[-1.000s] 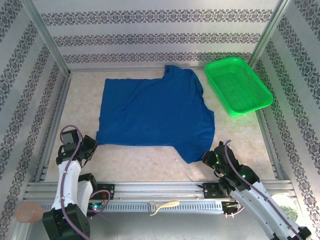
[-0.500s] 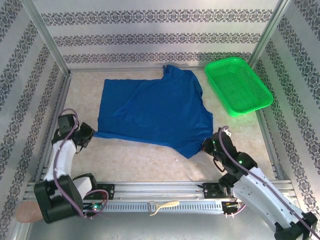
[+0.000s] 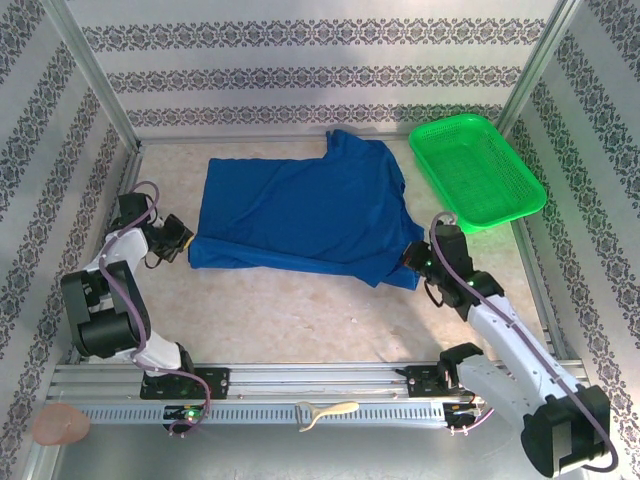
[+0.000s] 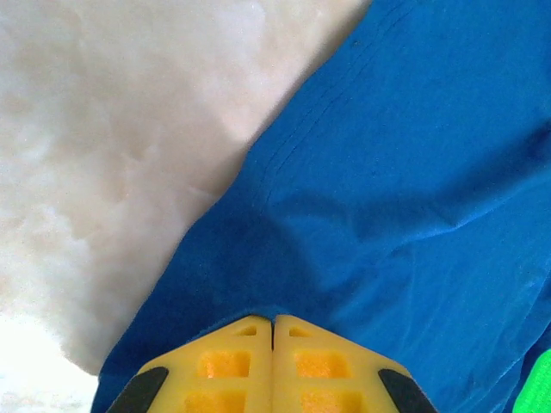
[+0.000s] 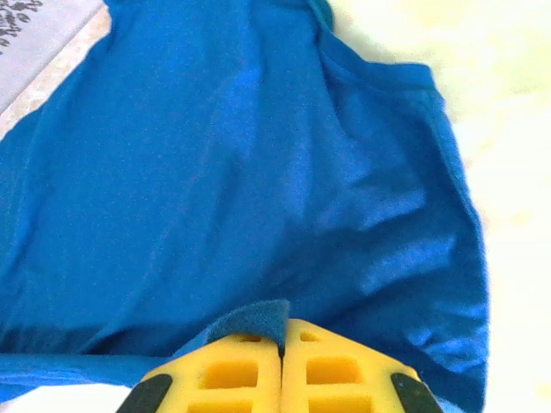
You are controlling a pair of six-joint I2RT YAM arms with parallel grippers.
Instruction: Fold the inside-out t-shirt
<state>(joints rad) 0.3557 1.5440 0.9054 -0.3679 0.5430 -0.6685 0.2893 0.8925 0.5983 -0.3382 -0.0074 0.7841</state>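
Pinching the near corners of the t-shirt (image 3: 300, 210) spread ahead of them on the worktop (image 3: 300, 310), the left end effector (image 4: 273, 320) and right end effector (image 5: 282, 331) should advance level, together, avoiding skew.

Overhead camera looks down; wrist cameras hug the t-shirt (image 3: 300, 210).

You are seeing the t-shirt (image 3: 305, 215) running off the frame edges in both wrist views, its pinched hem disappearing between the pads. The bottom edge is cropping the left gripper (image 4: 273, 321) and right gripper (image 5: 282, 334), and the basket (image 4: 541, 387) is peeking in as a mere corner sliver.
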